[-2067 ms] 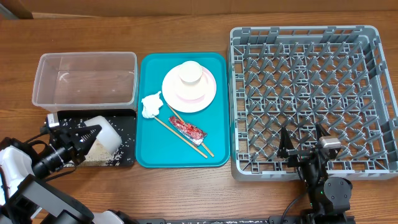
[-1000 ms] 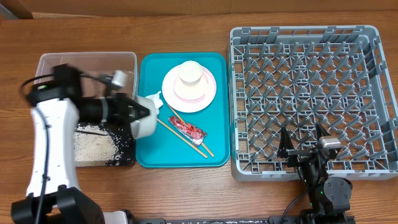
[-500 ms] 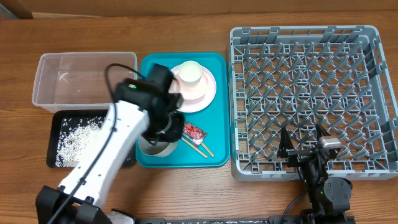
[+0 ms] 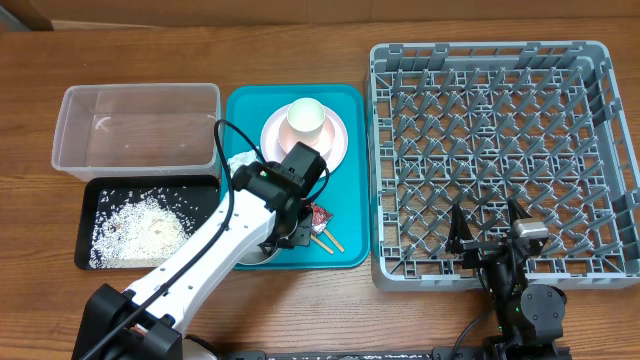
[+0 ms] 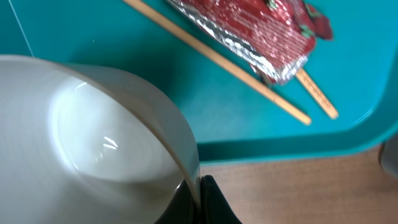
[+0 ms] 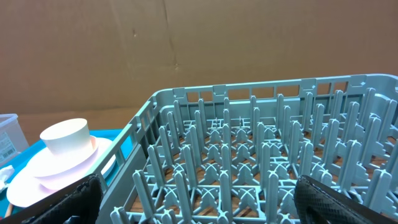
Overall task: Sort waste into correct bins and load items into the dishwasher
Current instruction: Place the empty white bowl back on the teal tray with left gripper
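My left gripper (image 5: 199, 202) is shut on the rim of a white bowl (image 5: 93, 143), empty inside, low over the front of the teal tray (image 4: 345, 255). The arm hides most of the bowl (image 4: 258, 250) from above. The red wrapper (image 4: 318, 212) and wooden chopsticks (image 4: 328, 241) lie just right of it, also in the left wrist view, wrapper (image 5: 249, 25) and chopsticks (image 5: 273, 99). The white napkin (image 4: 240, 160) peeks out behind the arm. Loose rice (image 4: 135, 228) lies in the black tray (image 4: 95, 187). The cup (image 4: 307, 118) sits on the plate (image 4: 335, 150). My right gripper (image 6: 202, 205) is open over the grey rack's (image 4: 500, 150) front edge.
The clear tub (image 4: 135, 125) stands behind the black tray and looks empty. The rack holds no dishes. From the right wrist the cup (image 6: 65, 137) and plate (image 6: 31, 180) show past the rack's left wall (image 6: 134, 162). Bare wooden table lies in front.
The left arm swung the bowl from the black tray, where its rice now lies, rightward to the front of the teal tray. The right arm has not moved.
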`<control>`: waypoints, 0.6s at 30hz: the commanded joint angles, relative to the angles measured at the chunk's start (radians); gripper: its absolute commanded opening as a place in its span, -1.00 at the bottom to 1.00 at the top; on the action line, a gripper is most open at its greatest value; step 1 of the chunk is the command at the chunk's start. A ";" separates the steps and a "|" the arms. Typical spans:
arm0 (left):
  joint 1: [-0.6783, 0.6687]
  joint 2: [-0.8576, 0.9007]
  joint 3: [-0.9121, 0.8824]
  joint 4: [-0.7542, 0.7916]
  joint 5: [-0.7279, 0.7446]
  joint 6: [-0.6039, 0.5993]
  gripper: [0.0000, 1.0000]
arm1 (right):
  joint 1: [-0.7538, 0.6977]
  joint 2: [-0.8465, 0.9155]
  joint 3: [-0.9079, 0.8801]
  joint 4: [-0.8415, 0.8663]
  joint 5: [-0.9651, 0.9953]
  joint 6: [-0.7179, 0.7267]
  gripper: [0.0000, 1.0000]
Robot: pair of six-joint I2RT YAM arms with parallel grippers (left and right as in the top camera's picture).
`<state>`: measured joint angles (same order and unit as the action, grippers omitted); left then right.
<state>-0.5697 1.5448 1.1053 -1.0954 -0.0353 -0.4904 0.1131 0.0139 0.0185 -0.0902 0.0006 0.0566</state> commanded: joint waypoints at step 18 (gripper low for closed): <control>0.000 -0.011 -0.121 0.160 -0.054 -0.042 -0.92 | 0.005 -0.010 -0.011 0.006 0.006 0.007 1.00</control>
<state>-0.5697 1.5448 1.0138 -0.9573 -0.0654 -0.5163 0.1131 0.0139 0.0185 -0.0902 0.0010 0.0566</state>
